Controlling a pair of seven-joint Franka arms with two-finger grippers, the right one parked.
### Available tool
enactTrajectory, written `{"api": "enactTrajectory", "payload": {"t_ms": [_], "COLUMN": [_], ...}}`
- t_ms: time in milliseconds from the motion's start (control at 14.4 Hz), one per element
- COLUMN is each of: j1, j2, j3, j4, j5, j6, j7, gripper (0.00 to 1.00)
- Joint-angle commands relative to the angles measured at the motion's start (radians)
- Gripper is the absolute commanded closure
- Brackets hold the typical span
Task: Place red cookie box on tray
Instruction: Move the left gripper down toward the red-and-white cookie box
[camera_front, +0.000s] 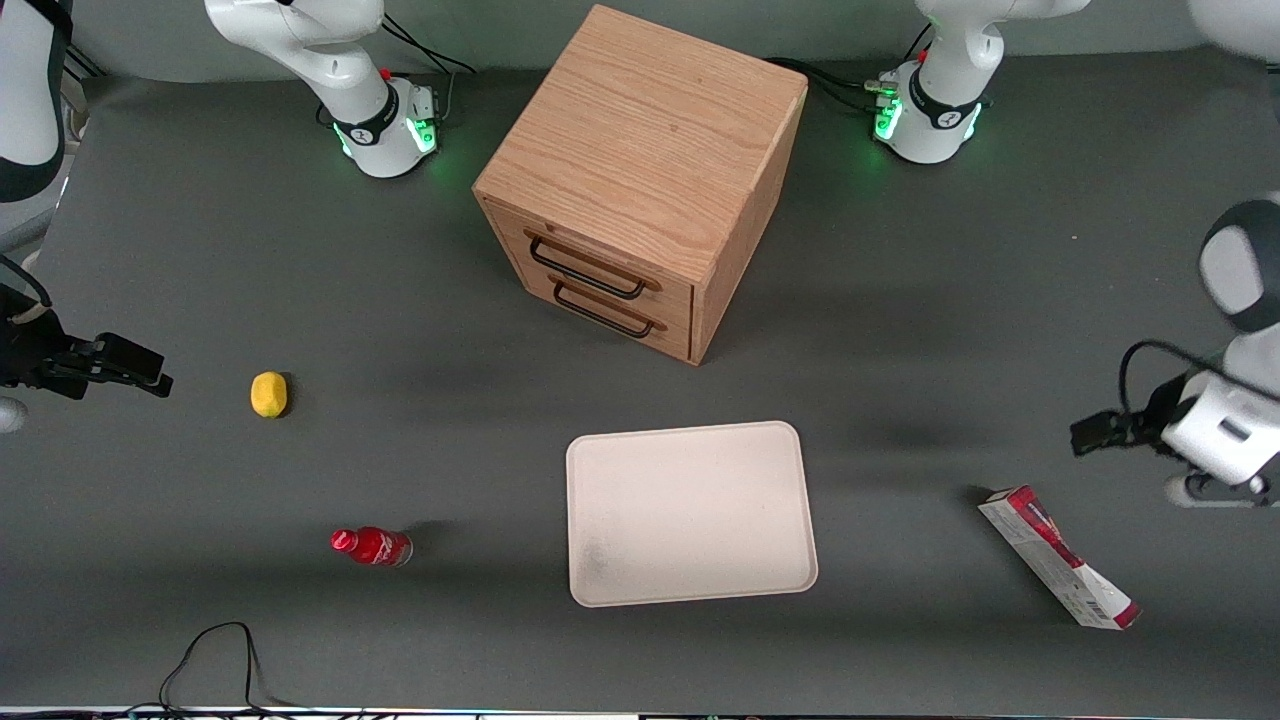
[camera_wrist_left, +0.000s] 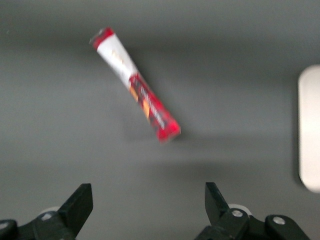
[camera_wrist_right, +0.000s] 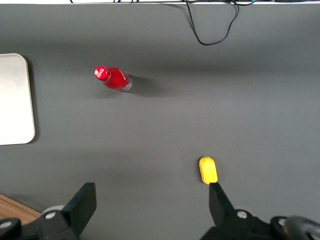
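The red cookie box (camera_front: 1058, 556), a long slim red and white carton with a barcode end, lies flat and slanted on the grey table toward the working arm's end, near the front edge. The wrist view shows the red cookie box (camera_wrist_left: 135, 85) lying diagonally on the table. The pale cream tray (camera_front: 690, 512) lies flat, nearer the front camera than the cabinet; one edge of the tray (camera_wrist_left: 310, 127) shows in the wrist view. My left gripper (camera_front: 1085, 432) hangs above the table, farther from the camera than the box and apart from it. The gripper (camera_wrist_left: 149, 201) is open, with nothing between its fingers.
A wooden drawer cabinet (camera_front: 640, 180) with two black handles stands in the middle of the table. A small red bottle (camera_front: 372, 546) and a yellow lemon-like object (camera_front: 268, 393) lie toward the parked arm's end. A black cable (camera_front: 215, 660) loops at the front edge.
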Motion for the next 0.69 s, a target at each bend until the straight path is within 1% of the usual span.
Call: {"api": "enactTrajectory", "payload": {"t_ms": [0, 139, 347, 417, 556, 625], "j1": [-0.027, -0.039, -0.053, -0.055, -0.061, -0.061], "j2": [0.129, 0.208, 0.314, 0.336, 0.373, 0.387], "j3": [0.041, 0.065, 0.087, 0.087, 0.087, 0.087], "j4": [0.044, 0.044, 0.042, 0.042, 0.044, 0.042], "j5": [-0.035, -0.056, -0.059, -0.064, -0.104, -0.108], "j6": [0.147, 0.259, 0.437, 0.463, 0.486, 0.509], "j7": [-0.048, -0.047, -0.051, -0.059, -0.094, -0.097], "gripper": [0.00, 0.00, 0.00, 0.00, 0.00, 0.02]}}
